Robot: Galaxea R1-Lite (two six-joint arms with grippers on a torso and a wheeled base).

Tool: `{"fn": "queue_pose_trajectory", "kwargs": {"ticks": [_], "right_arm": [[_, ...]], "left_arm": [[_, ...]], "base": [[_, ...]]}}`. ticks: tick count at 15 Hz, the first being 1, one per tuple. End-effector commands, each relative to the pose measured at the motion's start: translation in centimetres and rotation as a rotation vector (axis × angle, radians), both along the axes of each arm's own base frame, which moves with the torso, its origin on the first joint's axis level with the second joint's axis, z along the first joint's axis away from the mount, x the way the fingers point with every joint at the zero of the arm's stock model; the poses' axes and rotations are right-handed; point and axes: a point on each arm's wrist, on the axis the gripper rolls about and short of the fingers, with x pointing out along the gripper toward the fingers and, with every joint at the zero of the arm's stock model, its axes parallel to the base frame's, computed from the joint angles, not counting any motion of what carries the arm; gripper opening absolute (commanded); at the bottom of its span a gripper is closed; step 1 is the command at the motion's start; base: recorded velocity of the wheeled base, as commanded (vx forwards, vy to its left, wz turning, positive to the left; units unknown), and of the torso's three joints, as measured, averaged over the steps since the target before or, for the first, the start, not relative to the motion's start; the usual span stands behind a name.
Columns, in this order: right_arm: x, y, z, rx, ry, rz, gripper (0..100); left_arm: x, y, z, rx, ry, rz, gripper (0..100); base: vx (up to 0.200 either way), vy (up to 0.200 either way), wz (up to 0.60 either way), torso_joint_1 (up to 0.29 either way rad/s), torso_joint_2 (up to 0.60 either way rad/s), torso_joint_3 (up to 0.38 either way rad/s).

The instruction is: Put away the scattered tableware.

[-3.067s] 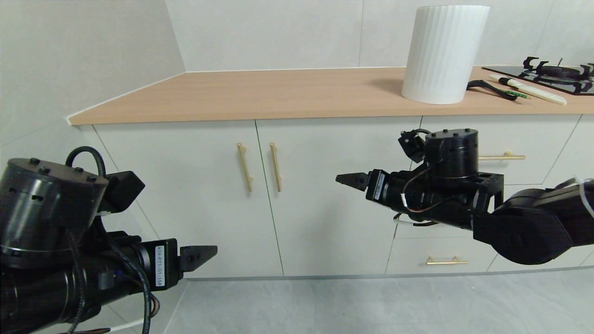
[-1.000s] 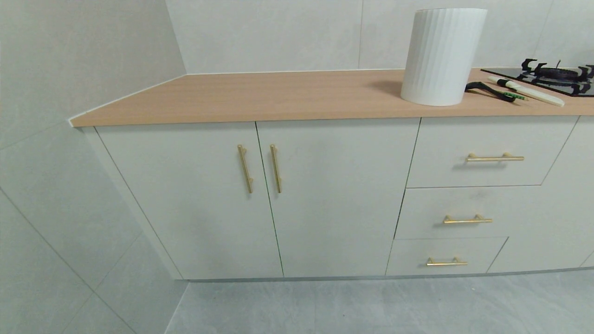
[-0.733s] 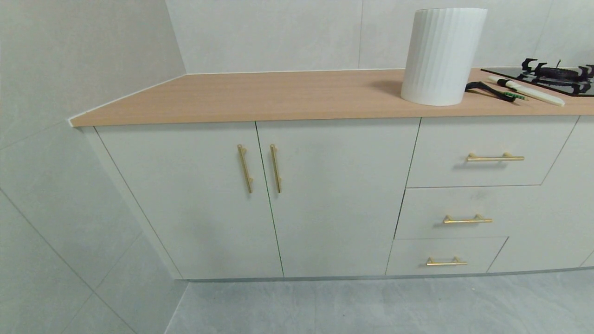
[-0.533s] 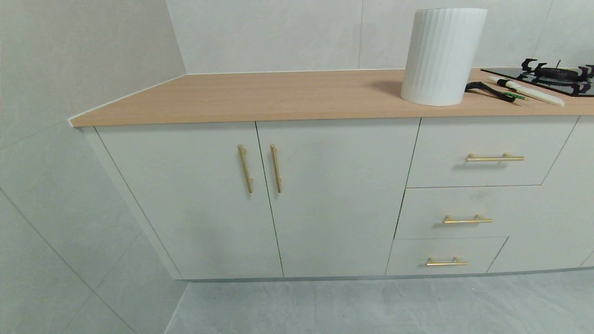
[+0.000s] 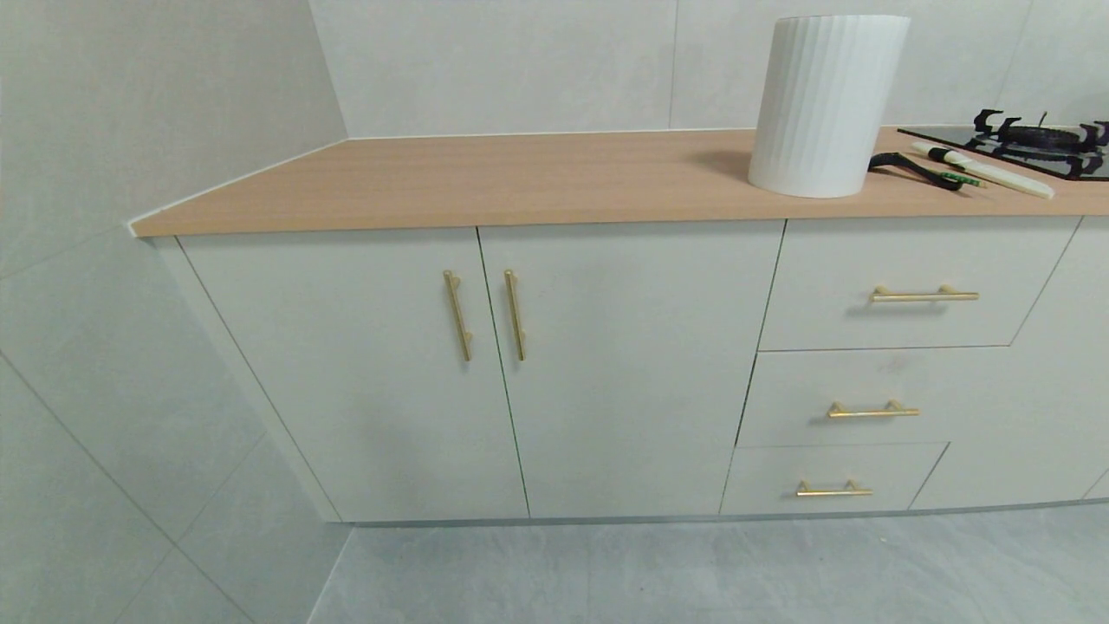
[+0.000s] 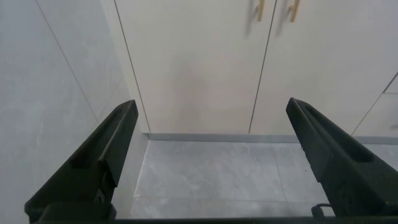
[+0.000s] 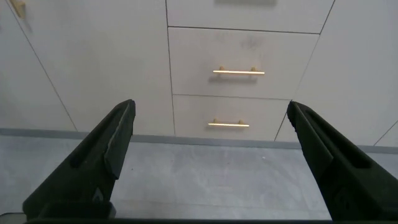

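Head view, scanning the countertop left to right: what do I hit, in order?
Bare countertop → white ribbed container → black-handled utensil → cream-handled utensil, with the gas hob behind it at the right edge. The small green piece overlaps both utensils, so I leave it unplaced.

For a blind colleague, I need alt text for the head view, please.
A tall white ribbed container stands on a wooden countertop, with utensils lying beside it near a black gas hob. Below are pale cabinet doors and three drawers with gold handles.
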Motion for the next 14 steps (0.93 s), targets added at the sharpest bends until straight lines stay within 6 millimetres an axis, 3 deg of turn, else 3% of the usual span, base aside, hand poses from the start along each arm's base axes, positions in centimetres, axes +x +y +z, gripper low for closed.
{"fn": "queue_pose_trajectory", "kwargs": {"ticks": [1, 14], "right_arm": [[0.02, 0.00, -0.01, 0.004, 0.005, 0.001, 100], [0.01, 0.00, 0.00, 0.053, 0.004, 0.001, 100]], "left_arm": [[0.00, 0.00, 0.00, 0.000, 0.000, 0.001, 100], [0.00, -0.01, 0.00, -0.001, 0.000, -0.004, 100]], "base": [[0.000, 0.000, 0.00, 0.000, 0.00, 0.000], [0.000, 0.000, 0.00, 0.000, 0.00, 0.000]]}}
